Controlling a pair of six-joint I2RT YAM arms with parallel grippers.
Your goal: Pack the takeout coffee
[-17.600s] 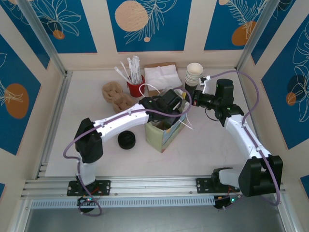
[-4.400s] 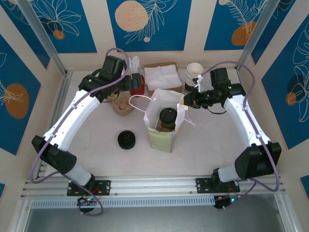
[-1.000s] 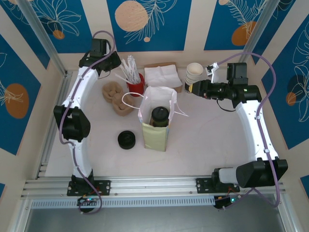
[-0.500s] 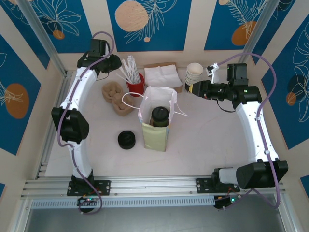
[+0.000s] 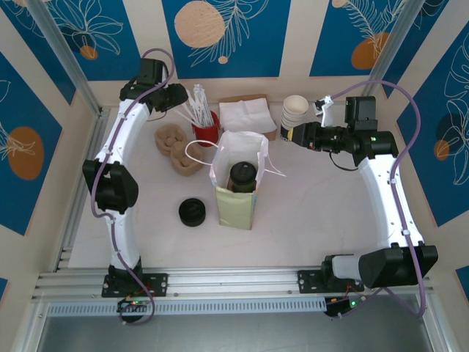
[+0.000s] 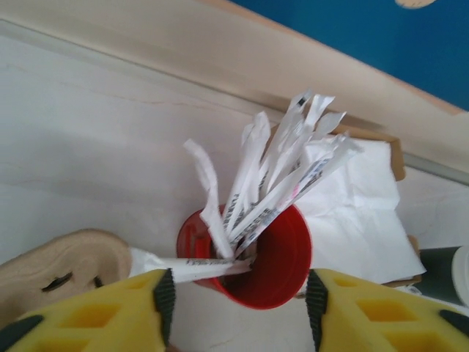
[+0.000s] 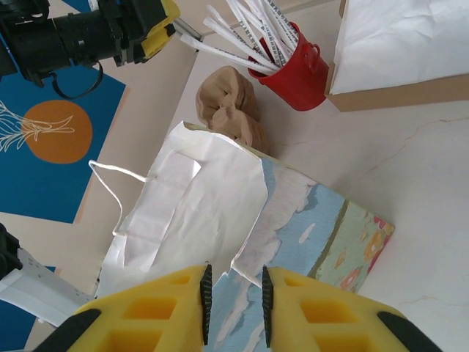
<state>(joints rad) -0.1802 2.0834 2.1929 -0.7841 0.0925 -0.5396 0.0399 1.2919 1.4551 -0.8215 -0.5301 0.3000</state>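
A robot lab cell dressed as a café counter: bare aluminium frame rails (image 5: 234,279) cross the bottom of the frame, blue-and-orange printed wall panels (image 5: 223,37) box in a white marbled tabletop (image 5: 322,220), and at upper centre stand a red cup of wrapped straws (image 5: 206,135), a box of white napkins (image 5: 248,116) and stacked white paper cups (image 5: 295,110).

Top view: the walls of the bag (image 5: 234,209) hid the takeout coffee (image 5: 242,174) below its black lid. Left wrist view: bottom edge cut off the fingers (image 6: 164,297); left edge cropped the cup carrier (image 6: 58,268).
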